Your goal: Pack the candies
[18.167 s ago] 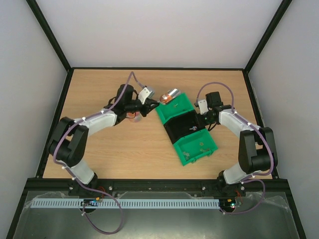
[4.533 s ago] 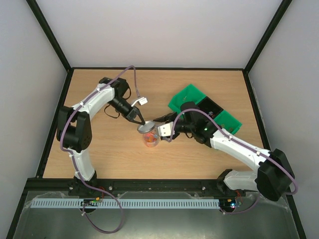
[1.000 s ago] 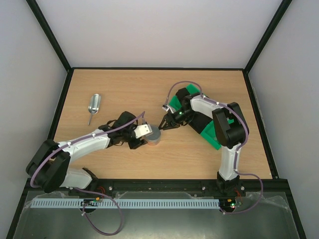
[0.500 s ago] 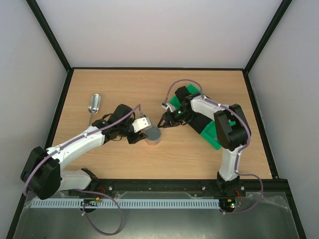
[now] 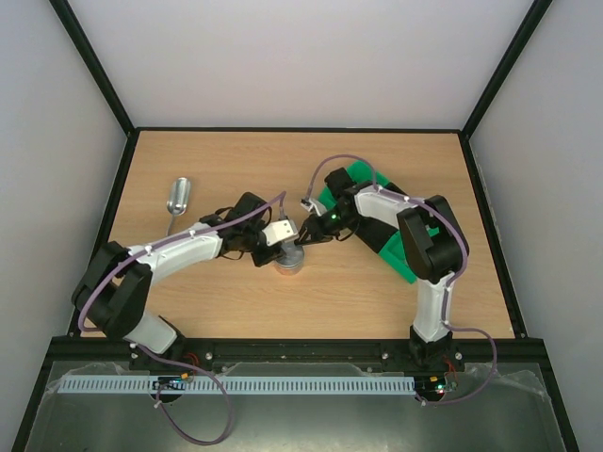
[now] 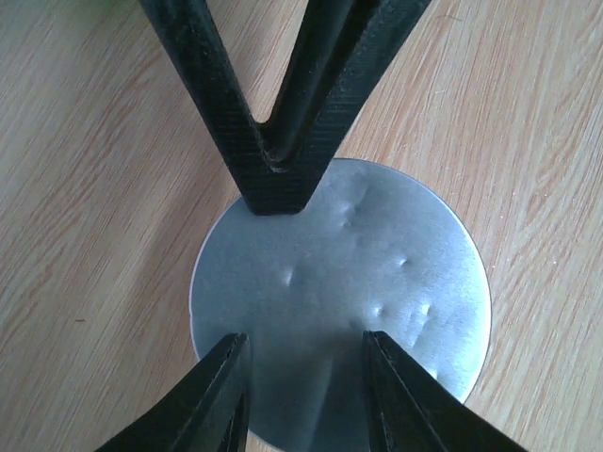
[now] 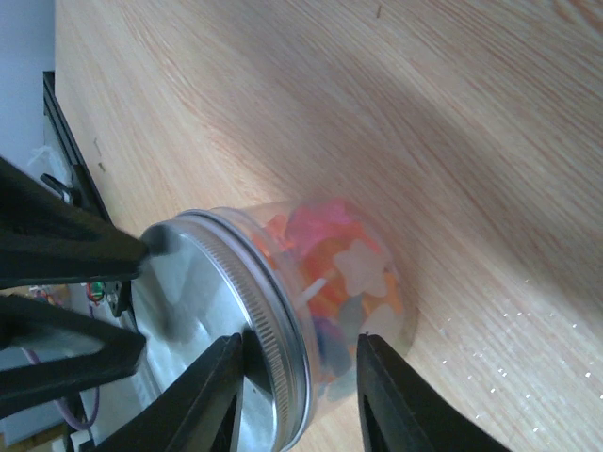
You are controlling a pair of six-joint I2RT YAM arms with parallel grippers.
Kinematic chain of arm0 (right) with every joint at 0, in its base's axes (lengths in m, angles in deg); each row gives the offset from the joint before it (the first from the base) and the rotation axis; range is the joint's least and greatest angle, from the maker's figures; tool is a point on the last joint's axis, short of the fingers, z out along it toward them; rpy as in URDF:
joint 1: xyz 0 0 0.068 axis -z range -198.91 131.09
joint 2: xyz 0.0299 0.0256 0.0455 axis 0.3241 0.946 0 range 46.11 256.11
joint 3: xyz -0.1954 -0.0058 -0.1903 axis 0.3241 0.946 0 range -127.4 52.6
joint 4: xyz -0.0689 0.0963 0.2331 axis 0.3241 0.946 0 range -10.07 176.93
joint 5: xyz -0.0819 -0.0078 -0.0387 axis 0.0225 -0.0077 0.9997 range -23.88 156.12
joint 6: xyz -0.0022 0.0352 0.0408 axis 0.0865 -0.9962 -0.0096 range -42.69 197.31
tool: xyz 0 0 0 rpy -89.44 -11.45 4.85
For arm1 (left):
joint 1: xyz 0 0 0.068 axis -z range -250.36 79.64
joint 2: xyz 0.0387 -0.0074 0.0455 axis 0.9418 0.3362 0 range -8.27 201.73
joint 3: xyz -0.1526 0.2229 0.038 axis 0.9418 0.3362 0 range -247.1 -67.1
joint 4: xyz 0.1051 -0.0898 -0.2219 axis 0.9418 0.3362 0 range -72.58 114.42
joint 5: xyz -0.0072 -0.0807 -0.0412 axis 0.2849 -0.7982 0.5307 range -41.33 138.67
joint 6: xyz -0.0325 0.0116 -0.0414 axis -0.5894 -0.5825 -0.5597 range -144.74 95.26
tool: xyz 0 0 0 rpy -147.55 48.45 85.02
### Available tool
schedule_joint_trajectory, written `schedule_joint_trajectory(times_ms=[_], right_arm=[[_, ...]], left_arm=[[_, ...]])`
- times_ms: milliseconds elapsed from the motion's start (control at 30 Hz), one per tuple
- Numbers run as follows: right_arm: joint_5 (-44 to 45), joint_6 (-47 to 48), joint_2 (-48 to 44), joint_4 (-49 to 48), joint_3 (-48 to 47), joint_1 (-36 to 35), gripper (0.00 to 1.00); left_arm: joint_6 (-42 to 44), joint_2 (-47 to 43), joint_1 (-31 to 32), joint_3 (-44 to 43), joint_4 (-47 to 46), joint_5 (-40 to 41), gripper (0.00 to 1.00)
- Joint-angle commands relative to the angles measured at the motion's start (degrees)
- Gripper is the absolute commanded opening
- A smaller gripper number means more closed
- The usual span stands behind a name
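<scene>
Where left gripper (image 5: 285, 250) and right gripper (image 5: 301, 242) crowd one clear round jar (image 5: 290, 266), you risk a tip-over.
Overhead: the jar stands on the pale wooden table (image 5: 236, 311). Left wrist: left fingers (image 6: 219, 400) are narrowly parted and empty above the dimpled silver metal lid (image 6: 377, 282); you cannot tell whether the right's parted fingers (image 6: 226, 113) are clamped. Right wrist: mixed-colour candies (image 7: 344, 278) sit inside, under the lid. An off-centre push at the rim could topple the jar, or the fingers could clash.

Both arms reach inward toward each other, the grippers almost meeting. The left gripper (image 5: 285, 248) points down, its fingers (image 6: 219, 400) parted. The right gripper (image 5: 302, 238) angles down and leftward, its fingers (image 6: 226, 113) parted at the tips.
</scene>
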Motion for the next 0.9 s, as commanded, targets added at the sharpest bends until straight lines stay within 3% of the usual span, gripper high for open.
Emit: schedule_joint_trajectory(times_ms=[0, 100, 267, 367, 533, 567, 667, 733, 867], right_arm=[[3.9, 0.3, -0.1, -1.9, 4.4, -0.2, 0.29], [4.4, 0.0, -2.0, -4.2, 6.4, 0.3, 0.32], [5.3, -1.0, -11.3, -15.2, 14.0, 4.7, 0.57], [7.7, 1.2, -20.3, -23.9, 21.2, 6.0, 0.74], [12.2, 4.0, -33.7, -37.8, 32.9, 6.1, 0.91], [12.8, 3.6, -35.3, -39.7, 34.3, 6.1, 0.99], [13.2, -1.7, -38.2, -51.6, 40.7, 6.1, 0.99], [13.9, -7.2, -37.4, -55.1, 42.2, 6.1, 0.99], [1.5, -10.1, -33.0, -57.2, 42.2, 5.9, 0.99]], left_arm=[[2.2, 1.4, 0.2, 0.6, 3.3, 4.2, 0.34], [2.7, -0.6, 0.2, 1.4, 3.2, 4.0, 0.35], [1.7, -4.3, -0.4, -0.1, 3.6, 1.8, 0.47], [-0.1, -6.5, -2.1, -2.8, 3.8, -1.1, 0.65], [-2.0, -11.4, -4.2, -5.7, 3.6, -5.2, 0.94], [-2.2, -12.5, -4.5, -6.0, 3.8, -6.3, 0.99], [-7.6, -15.6, -5.2, -3.8, -1.7, -6.0, 1.00], [-14.3, -16.4, -5.2, -2.0, -4.3, -1.0, 1.00], [-9.0, -12.9, -6.5, -5.9, 3.7, -4.5, 1.00]])
